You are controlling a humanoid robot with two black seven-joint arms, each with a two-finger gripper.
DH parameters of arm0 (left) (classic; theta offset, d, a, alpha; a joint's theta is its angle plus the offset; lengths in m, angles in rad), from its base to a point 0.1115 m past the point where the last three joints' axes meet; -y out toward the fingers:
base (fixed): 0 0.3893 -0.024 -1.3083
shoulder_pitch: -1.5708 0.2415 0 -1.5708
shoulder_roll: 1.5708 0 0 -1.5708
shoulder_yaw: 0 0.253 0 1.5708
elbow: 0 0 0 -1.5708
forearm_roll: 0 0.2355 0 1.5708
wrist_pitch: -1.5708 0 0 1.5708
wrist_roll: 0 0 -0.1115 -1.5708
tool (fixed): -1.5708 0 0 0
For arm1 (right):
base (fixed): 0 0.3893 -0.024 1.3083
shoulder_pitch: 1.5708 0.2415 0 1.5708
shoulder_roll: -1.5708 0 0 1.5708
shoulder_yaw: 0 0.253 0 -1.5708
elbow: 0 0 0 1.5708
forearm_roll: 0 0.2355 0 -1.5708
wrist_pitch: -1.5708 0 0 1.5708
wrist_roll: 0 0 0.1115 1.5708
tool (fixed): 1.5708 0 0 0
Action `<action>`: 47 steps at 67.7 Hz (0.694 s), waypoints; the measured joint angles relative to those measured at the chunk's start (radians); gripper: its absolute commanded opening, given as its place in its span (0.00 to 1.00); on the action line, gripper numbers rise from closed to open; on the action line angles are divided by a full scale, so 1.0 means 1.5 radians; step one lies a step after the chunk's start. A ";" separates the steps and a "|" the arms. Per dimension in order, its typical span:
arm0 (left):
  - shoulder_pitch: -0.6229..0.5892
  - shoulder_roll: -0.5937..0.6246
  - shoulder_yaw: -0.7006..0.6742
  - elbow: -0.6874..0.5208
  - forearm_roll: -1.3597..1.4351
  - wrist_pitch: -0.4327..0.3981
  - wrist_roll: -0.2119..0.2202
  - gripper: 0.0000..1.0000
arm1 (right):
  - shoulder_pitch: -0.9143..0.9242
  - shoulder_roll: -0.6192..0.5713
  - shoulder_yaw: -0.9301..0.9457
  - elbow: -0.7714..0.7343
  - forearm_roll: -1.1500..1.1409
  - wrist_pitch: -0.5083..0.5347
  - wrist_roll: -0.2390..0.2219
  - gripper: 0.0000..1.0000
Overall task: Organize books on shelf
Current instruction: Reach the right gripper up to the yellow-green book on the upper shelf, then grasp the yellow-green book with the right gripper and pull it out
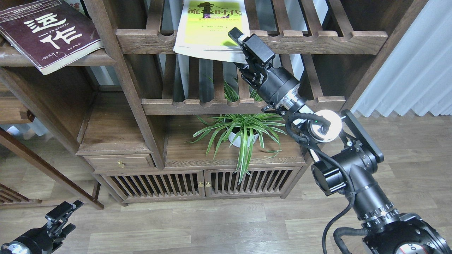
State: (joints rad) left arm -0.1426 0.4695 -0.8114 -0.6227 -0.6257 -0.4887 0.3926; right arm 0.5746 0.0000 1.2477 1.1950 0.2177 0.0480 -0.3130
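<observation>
A large yellow-green book [212, 24] lies flat on the top slatted rack, its lower edge hanging over the scalloped front rail. My right gripper [239, 52] is open at that book's lower right corner, one finger above the cover and the other below the pages. A thick maroon book [49, 33] lies askew on the solid dark shelf [90, 60] at upper left, overhanging its front edge. My left gripper [65, 217] hangs open and empty near the floor at lower left.
A second slatted rack [243, 104] runs below my right wrist. A potted spider plant [242, 135] stands on the cabinet top [116, 137]. Upright posts [123, 81] split the unit. A white curtain [416, 63] hangs at right.
</observation>
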 measured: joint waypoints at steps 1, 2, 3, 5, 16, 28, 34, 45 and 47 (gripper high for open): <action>0.000 0.000 0.000 0.000 0.000 0.000 0.000 0.99 | 0.001 0.000 0.000 0.000 0.000 -0.001 0.000 0.93; 0.000 0.000 0.000 0.000 0.000 0.000 0.000 0.99 | 0.001 0.000 0.000 0.000 0.000 -0.001 0.000 0.92; 0.000 0.000 0.000 0.000 0.000 0.000 0.000 0.99 | 0.002 0.000 0.000 0.000 0.000 -0.002 0.000 0.91; 0.000 0.000 0.000 0.000 0.000 0.000 0.000 0.99 | 0.003 0.000 -0.001 0.000 0.000 -0.003 0.000 0.90; 0.001 0.000 0.000 0.000 0.000 0.000 0.000 0.99 | 0.005 0.000 -0.003 0.000 0.000 -0.003 -0.002 0.81; 0.001 0.000 0.000 0.000 0.001 0.000 0.000 0.99 | 0.007 0.000 -0.007 -0.001 0.000 0.002 -0.002 0.62; 0.001 0.000 0.000 0.001 0.001 0.000 0.000 0.99 | 0.007 0.000 -0.008 -0.002 0.000 0.006 -0.004 0.54; 0.000 0.000 0.000 0.001 0.001 0.000 0.000 0.99 | 0.004 0.000 -0.008 -0.003 0.000 0.022 -0.007 0.33; 0.000 0.000 0.000 0.002 0.001 0.000 0.000 0.99 | 0.003 0.000 -0.008 -0.003 0.000 0.026 -0.008 0.29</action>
State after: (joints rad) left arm -0.1426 0.4694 -0.8114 -0.6200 -0.6243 -0.4887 0.3927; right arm 0.5793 0.0000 1.2365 1.1904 0.2174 0.0872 -0.3249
